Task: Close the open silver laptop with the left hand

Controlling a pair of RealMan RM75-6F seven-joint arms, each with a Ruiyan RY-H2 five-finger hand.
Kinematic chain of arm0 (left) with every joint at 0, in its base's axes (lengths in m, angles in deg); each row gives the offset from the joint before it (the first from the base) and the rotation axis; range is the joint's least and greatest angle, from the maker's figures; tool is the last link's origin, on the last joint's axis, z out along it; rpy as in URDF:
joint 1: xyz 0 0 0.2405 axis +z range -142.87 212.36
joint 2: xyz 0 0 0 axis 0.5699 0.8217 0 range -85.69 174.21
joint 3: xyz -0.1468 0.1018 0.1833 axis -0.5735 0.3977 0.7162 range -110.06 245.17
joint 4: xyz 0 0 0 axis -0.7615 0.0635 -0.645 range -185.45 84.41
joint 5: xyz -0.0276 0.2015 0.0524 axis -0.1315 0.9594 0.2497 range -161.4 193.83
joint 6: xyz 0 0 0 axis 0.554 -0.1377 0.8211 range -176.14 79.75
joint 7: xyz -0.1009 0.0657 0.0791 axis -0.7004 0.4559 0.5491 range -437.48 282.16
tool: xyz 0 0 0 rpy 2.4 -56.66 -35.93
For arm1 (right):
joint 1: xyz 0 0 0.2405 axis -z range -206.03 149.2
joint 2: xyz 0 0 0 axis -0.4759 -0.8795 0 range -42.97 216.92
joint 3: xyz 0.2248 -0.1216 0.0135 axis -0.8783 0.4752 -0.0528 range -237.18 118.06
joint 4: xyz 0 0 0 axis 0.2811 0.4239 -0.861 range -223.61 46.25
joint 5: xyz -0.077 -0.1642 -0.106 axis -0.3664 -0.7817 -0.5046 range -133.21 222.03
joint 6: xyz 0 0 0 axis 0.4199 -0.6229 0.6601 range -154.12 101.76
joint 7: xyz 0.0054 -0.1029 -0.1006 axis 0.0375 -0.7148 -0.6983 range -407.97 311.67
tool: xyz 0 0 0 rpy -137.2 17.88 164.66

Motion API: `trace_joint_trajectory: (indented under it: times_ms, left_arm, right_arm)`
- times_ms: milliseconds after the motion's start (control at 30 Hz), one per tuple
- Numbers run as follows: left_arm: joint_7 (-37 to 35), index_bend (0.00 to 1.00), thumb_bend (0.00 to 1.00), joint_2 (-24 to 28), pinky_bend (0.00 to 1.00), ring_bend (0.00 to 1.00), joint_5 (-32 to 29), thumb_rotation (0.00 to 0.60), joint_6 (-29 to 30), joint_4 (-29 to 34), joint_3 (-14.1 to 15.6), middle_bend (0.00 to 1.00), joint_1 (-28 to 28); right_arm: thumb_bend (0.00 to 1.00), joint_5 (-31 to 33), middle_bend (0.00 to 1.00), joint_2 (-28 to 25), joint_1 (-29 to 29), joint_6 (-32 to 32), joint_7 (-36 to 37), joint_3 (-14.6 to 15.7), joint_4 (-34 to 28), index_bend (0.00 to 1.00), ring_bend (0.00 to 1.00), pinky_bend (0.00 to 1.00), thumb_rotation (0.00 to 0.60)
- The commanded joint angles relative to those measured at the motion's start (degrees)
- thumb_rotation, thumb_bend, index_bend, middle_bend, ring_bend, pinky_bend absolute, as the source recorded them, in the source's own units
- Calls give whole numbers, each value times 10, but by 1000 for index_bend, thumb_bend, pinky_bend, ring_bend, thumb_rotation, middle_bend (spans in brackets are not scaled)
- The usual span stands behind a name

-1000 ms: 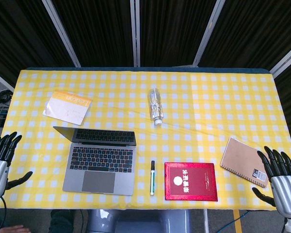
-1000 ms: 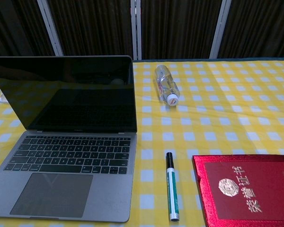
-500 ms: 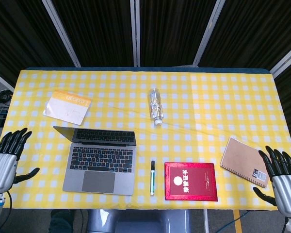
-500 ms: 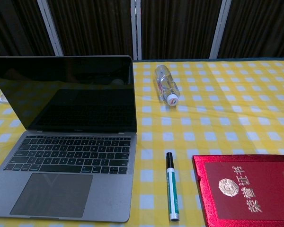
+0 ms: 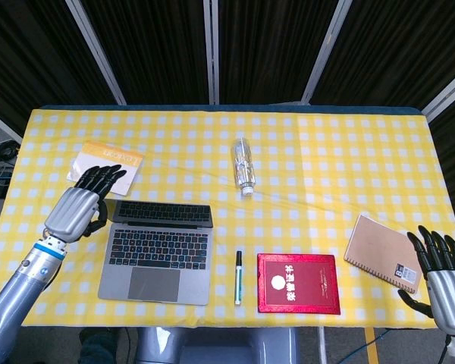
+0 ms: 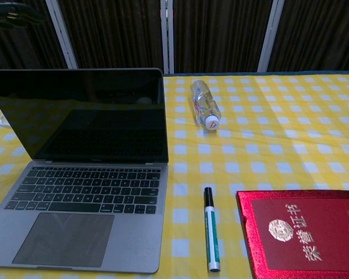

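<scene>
A long table [image 5: 349, 144] covered in yellow and white checks fills most of the scene, backed by dark curtains with pale metal bars. On its near left part sits the laptop [image 5: 158, 254], lid up, dark screen facing the robot and keyboard showing; in the chest view it takes up the whole left side [image 6: 81, 174]. The left hand [image 5: 80, 203] hangs at the lid's far left corner, fingers spread and pointing away over the table, holding nothing; from above it overlaps the lid's edge, but I cannot tell whether it touches. Its silver forearm runs down to the lower left. Only a dark scrap in the chest view's top left corner could be part of it.

Just beyond that hand lies a white paper with an orange band [image 5: 106, 165], partly covered by the fingers. To the laptop's right, near the front edge, lies a red booklet with a gold seal [image 5: 299, 283], and between the two a marker pen [image 5: 238, 277] lying lengthwise. Further right a tan notebook [image 5: 379, 250] sits tilted. The right hand [image 5: 440, 277] is just beside it at the table's corner, fingers apart and empty. A clear bottle [image 5: 244, 165] lies on its side mid-table, cap toward the robot, well apart from the laptop.
</scene>
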Motion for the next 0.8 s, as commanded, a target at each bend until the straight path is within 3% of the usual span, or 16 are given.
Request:
trace_joint_trajectory:
  times_ms: [33,233,567,800]
  left_arm:
    - [22,247,1000,7,61,65,-50,600,-45,12,-14,98,-38]
    - [20,360,1000,14,247,215,-113,600,-91,17,-16,213,-73]
    - [-29,356,1000,40,264,233,-113,600,-110,30,0,227,-75]
    - [-136,371,1000,63,268,237,-60,600,-146,32,14,233,-64]
  right_arm:
    - [0,8,0,3,-3,5,-4,-3,1,0,0,0,600]
    - [0,24,0,9,-9,17,-15,-7,4,0,0,0,600]
    - [0,28,0,14,-9,17,-27,-7,3,0,0,0,600]
    - [0,23,0,14,-7,12,-28,-5,2,0,0,0,600]
